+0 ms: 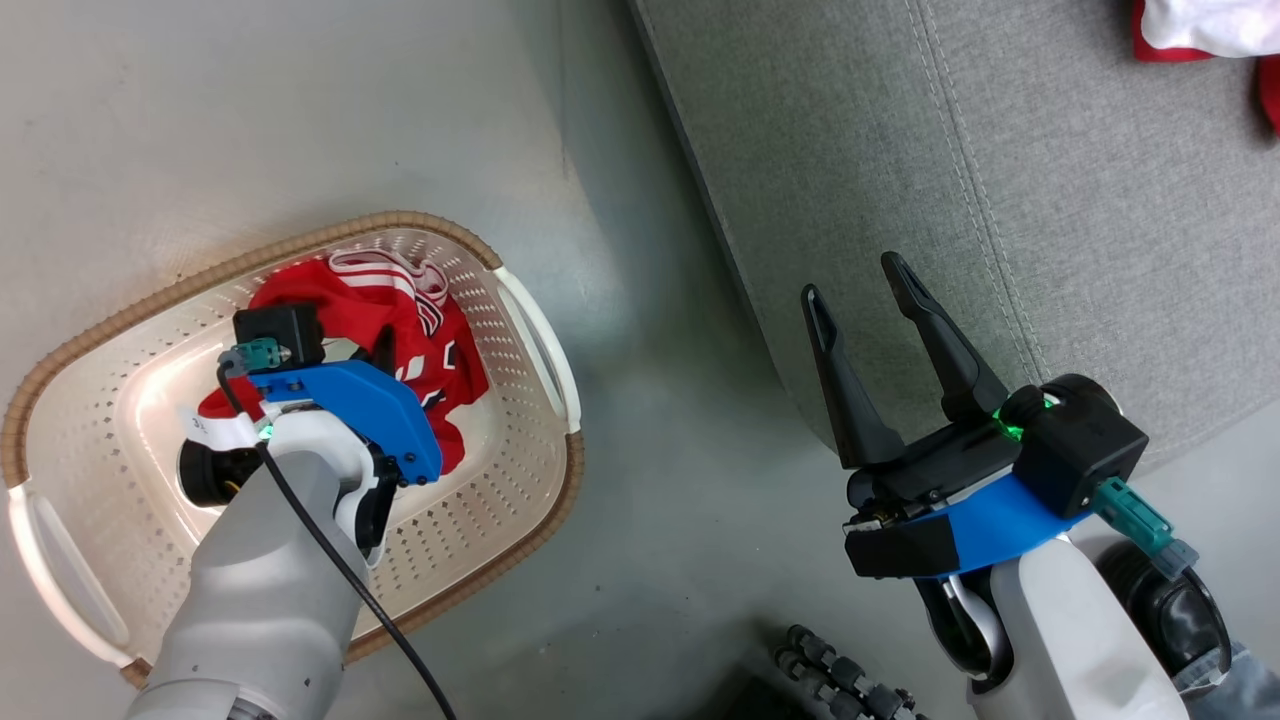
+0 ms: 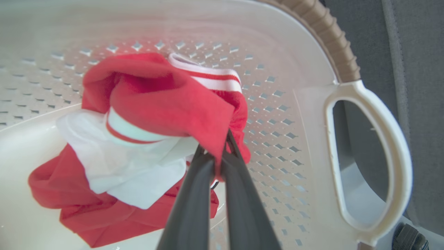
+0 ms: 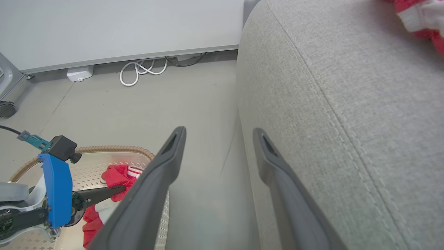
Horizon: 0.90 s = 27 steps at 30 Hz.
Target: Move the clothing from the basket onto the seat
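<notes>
The cream basket [image 1: 530, 330] with a brown rim stands on the floor at the left. A red jersey [image 1: 440, 350] with a white striped collar lies crumpled in it. My left gripper [image 2: 216, 147] reaches down into the basket and is shut on a fold of the jersey [image 2: 166, 104]; the right wrist view shows its fingers [image 3: 104, 192] pinching the red cloth. My right gripper [image 1: 850, 275] hangs open and empty over the front edge of the grey seat [image 1: 950, 150]. Another red and white garment [image 1: 1200, 25] lies on the seat at the far right.
Grey floor separates the basket [image 3: 114, 150] from the seat [image 3: 347, 104]. White cables [image 3: 138, 67] and a small white box [image 3: 79, 73] lie along the far wall, with a castor wheel [image 3: 7, 109] at the left. A dark ribbed part [image 1: 840, 680] sits at the bottom.
</notes>
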Motion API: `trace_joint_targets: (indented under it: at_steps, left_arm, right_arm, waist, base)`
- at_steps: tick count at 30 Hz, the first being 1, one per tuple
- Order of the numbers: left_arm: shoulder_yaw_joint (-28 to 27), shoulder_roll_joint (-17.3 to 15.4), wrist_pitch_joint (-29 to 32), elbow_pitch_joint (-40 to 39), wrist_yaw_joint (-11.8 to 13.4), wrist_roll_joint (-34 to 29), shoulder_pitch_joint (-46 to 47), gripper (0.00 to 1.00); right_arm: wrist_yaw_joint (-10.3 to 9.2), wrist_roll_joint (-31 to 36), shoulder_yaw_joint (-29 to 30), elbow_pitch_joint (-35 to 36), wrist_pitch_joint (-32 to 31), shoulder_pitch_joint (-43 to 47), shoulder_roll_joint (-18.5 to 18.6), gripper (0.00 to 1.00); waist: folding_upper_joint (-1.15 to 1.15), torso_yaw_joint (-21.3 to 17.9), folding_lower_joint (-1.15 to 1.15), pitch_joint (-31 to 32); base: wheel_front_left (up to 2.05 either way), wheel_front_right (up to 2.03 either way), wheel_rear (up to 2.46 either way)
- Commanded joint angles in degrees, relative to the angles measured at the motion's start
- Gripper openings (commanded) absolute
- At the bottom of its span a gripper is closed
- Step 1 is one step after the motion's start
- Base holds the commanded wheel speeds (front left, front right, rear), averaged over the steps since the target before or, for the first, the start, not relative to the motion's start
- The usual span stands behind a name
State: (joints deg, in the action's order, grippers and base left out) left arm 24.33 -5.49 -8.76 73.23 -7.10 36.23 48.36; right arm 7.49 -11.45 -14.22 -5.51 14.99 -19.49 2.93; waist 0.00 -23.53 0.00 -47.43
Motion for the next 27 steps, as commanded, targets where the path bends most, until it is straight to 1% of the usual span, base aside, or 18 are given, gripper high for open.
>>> trace_joint_targets:
  at_steps: [1,8,14,17,22,27]
  left_arm:
    - [0.1,-0.2,-0.3,0.0,-0.1,-0.1,0.6,0.00]
    - [2.2,0.9,-1.5,0.1,-0.3,-0.9,-1.0,0.00]
    - [4.2,2.0,-2.9,-0.7,-0.4,-0.9,-2.9,0.00]
    - [6.4,2.3,-3.7,-1.4,-0.3,-1.9,-3.8,0.00]
    - [9.3,2.5,-5.1,-3.3,-0.4,-2.5,-5.6,0.00]
    - [11.8,2.6,-5.8,-6.5,-0.4,-1.1,-8.2,0.00]
  right_arm:
    - [0.01,0.5,0.1,-0.1,0.3,-0.8,-0.1,1.00]
    - [0.01,1.7,0.7,-0.5,0.3,-0.9,-0.1,1.00]
    - [0.01,3.6,1.2,-1.4,0.2,-0.6,-0.1,1.00]
    - [0.01,4.5,1.2,-2.1,0.2,-0.4,-0.1,1.00]
    - [0.01,5.7,1.6,-3.0,-0.3,0.4,-0.1,1.00]
    - [0.01,6.8,2.2,-3.2,-1.8,1.8,0.0,1.00]
  waist:
    - [0.00,0.2,0.00,0.3]
    - [0.00,2.4,0.00,3.6]
    - [0.00,5.4,0.00,8.3]
    - [0.00,6.7,0.00,10.9]
    - [0.00,8.9,0.00,15.2]
    - [0.00,10.9,0.00,20.0]
  base:
    - [0.00,0.00,0.00]
    - [0.00,0.00,0.00]
    - [0.00,0.00,0.00]
    - [0.00,0.00,0.00]
    - [0.00,0.00,0.00]
    - [0.00,0.00,0.00]
